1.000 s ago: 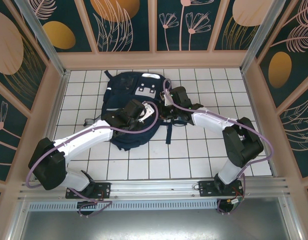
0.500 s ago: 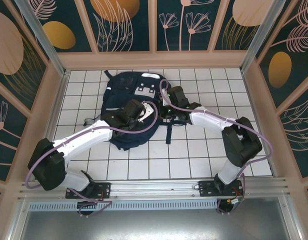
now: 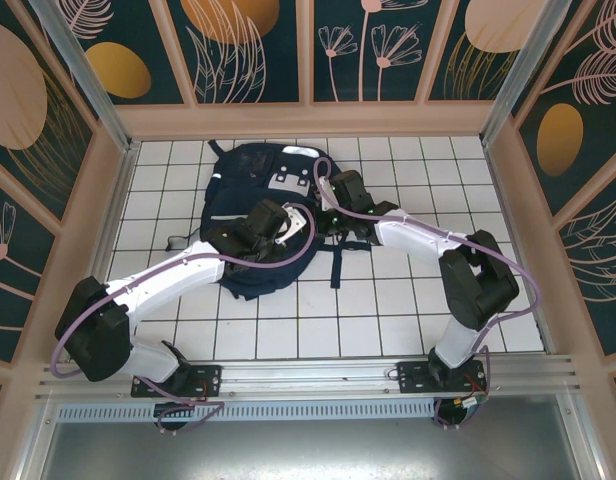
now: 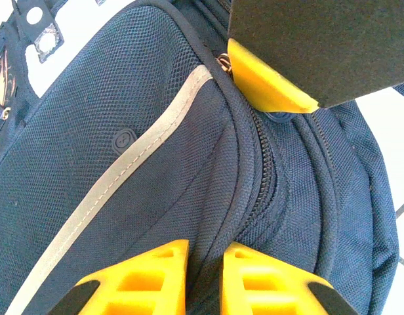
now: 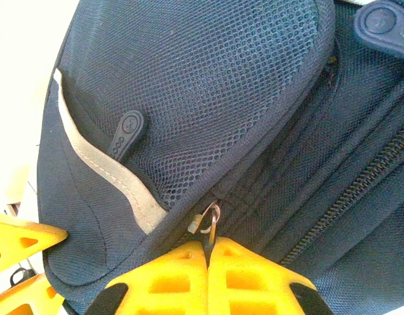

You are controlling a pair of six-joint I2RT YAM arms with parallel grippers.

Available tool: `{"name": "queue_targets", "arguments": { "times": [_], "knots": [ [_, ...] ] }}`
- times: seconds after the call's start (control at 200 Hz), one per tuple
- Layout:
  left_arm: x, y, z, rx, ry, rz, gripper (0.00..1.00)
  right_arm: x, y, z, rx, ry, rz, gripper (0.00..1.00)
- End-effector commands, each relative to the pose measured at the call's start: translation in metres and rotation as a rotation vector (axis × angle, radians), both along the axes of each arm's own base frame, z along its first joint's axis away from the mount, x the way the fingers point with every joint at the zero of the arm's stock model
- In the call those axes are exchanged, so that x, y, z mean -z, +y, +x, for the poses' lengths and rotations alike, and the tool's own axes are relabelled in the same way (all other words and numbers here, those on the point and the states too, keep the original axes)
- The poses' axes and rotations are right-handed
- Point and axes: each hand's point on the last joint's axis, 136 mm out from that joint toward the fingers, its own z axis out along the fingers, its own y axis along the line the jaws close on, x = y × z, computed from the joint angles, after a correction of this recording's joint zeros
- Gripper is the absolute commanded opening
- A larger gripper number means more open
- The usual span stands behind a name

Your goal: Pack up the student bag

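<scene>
The student bag (image 3: 250, 180) lies flat on the white tiles, dark navy with a pale reflective stripe (image 4: 123, 177). My left gripper (image 3: 293, 225) rests on its right side. In the left wrist view this gripper (image 4: 205, 262) is shut on a raised fold of navy fabric beside the zip (image 4: 264, 164). My right gripper (image 3: 321, 218) meets the bag from the right. In the right wrist view its yellow fingers (image 5: 207, 252) are shut on the metal zip pull (image 5: 212, 216), just below a mesh pocket (image 5: 189, 79). One right fingertip (image 4: 267, 85) shows in the left wrist view, close to the left jaws.
A black strap (image 3: 338, 262) trails from the bag onto the tiles toward the near side. A small dark item (image 3: 175, 242) lies left of the bag. Wooden walls (image 3: 308, 120) enclose the tiled floor on three sides.
The right gripper has slid a little left and farther onto the bag, and its jaws have closed on the zip pull. The left gripper has kept its grip and place.
</scene>
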Motion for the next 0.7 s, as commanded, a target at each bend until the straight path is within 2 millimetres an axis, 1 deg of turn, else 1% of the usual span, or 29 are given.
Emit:
{"name": "queue_targets", "arguments": {
  "times": [0.0,0.05,0.14,0.24,0.33,0.395,0.445,0.566,0.581,0.586,0.601,0.656,0.696],
  "knots": [
    [-0.032,-0.004,0.015,-0.065,-0.108,-0.111,0.17,-0.014,-0.005,-0.009,-0.03,-0.035,-0.017,0.0],
    [-0.035,-0.004,0.018,-0.088,-0.125,-0.132,0.18,-0.016,-0.005,-0.019,-0.062,-0.029,0.011,0.0],
    [-0.038,-0.004,0.022,-0.132,-0.139,-0.176,0.18,-0.019,-0.002,-0.044,-0.134,-0.013,0.066,0.0],
    [-0.038,-0.012,0.021,-0.137,-0.122,-0.242,0.18,-0.018,0.003,-0.069,-0.199,-0.009,0.103,0.0],
    [-0.042,-0.02,0.019,-0.121,-0.108,-0.308,0.19,-0.016,0.006,-0.083,-0.23,-0.009,0.115,0.0],
    [-0.047,-0.023,0.019,-0.121,-0.111,-0.343,0.21,-0.014,0.003,-0.08,-0.201,-0.01,0.104,0.0],
    [-0.051,-0.024,0.018,-0.121,-0.111,-0.361,0.25,-0.011,-0.004,-0.072,-0.156,-0.018,0.077,0.0],
    [-0.064,-0.018,0.013,-0.157,-0.09,-0.434,0.44,-0.007,-0.028,-0.048,-0.029,-0.061,-0.002,0.0],
    [-0.066,-0.016,0.013,-0.167,-0.085,-0.448,0.46,-0.006,-0.031,-0.046,-0.017,-0.065,-0.01,0.0],
    [-0.061,-0.014,0.011,-0.173,-0.076,-0.444,0.47,-0.006,-0.032,-0.045,-0.011,-0.066,-0.014,0.0],
    [-0.058,-0.01,0.009,-0.187,-0.064,-0.451,0.49,-0.006,-0.034,-0.043,-0.004,-0.07,-0.017,0.0],
    [-0.059,0.002,0.006,-0.247,-0.043,-0.508,0.59,-0.006,-0.04,-0.038,0.021,-0.085,-0.041,0.0],
    [-0.061,0.013,0.004,-0.299,-0.036,-0.559,0.63,-0.006,-0.043,-0.036,0.035,-0.098,-0.056,0.0]
  ]
}}
